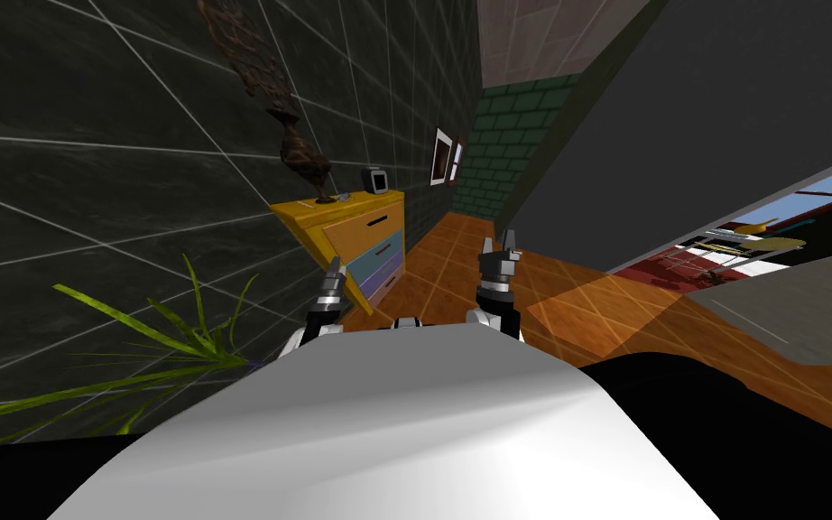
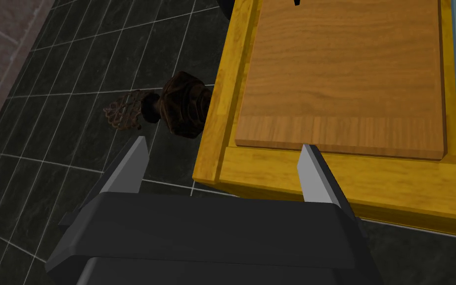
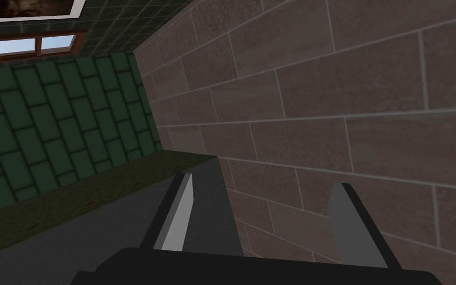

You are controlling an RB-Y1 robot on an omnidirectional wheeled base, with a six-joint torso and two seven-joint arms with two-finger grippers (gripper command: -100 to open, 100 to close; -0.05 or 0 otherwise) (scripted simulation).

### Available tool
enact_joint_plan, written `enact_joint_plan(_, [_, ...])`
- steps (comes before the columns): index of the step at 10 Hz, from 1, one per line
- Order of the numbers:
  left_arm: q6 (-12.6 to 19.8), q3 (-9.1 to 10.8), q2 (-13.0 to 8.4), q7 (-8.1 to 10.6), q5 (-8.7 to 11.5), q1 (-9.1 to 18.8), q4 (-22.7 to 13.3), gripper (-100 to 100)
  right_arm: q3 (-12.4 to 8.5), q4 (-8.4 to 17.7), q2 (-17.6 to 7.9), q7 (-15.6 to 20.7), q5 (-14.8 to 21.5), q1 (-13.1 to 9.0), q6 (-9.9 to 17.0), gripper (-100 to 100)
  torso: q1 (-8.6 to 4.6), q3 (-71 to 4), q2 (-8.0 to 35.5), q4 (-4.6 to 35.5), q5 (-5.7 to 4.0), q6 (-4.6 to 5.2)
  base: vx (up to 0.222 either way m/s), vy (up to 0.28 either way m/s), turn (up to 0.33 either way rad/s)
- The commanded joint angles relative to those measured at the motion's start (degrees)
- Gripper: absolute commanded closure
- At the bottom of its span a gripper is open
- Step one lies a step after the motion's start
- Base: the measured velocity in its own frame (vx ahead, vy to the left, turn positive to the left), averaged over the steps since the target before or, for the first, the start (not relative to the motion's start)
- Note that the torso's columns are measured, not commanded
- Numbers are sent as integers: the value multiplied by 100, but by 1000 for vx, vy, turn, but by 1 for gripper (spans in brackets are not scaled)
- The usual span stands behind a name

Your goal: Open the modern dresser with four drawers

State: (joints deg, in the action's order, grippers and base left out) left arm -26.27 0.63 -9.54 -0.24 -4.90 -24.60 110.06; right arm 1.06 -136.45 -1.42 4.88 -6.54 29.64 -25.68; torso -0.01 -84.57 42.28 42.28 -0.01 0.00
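Observation:
The dresser (image 1: 344, 236) has a yellow frame and stands against the dark tiled wall ahead on my left. Its four drawer fronts are shut: a wood-coloured top one (image 1: 371, 226) with a dark slot handle, then a blue-grey one (image 1: 382, 254), a purple one and a low one. My left gripper (image 1: 334, 269) is open just short of the dresser's near corner. In the left wrist view its fingers (image 2: 134, 163) straddle the yellow frame's corner (image 2: 222, 163), with the wood-coloured drawer front (image 2: 341, 74) beyond. My right gripper (image 1: 505, 242) is raised over the floor, open and empty (image 3: 265, 184).
A dark brown vase (image 1: 302, 155) with dried stems and a small dark box (image 1: 374, 181) stand on the dresser top. Green plant leaves (image 1: 161, 334) spread on my near left. An orange wood floor (image 1: 459, 244) runs ahead to a green brick wall (image 1: 495, 144).

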Motion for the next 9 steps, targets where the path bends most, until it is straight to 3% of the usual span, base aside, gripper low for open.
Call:
enact_joint_plan(1, [-141, -57, -57, 35, 45, 163, -456, -100, 0, 0, 0, 0, 0, 0, 0, 0, 5, 1, 2, 1, 1, 0, 101, 49, -53])
enact_joint_plan(2, [-141, -57, -57, 35, 45, 163, -500, -100, 0, 0, 0, 0, 0, 0, 0, 0, 5, 2, 3, 1, 2, 0, 73, 22, -14])
enact_joint_plan(9, [-470, -205, -86, 97, 145, 541, -1674, -100, 0, 0, 0, 0, 0, -1, 0, 0, -3, 7, 10, 3, -1, 1, 84, 28, -40])
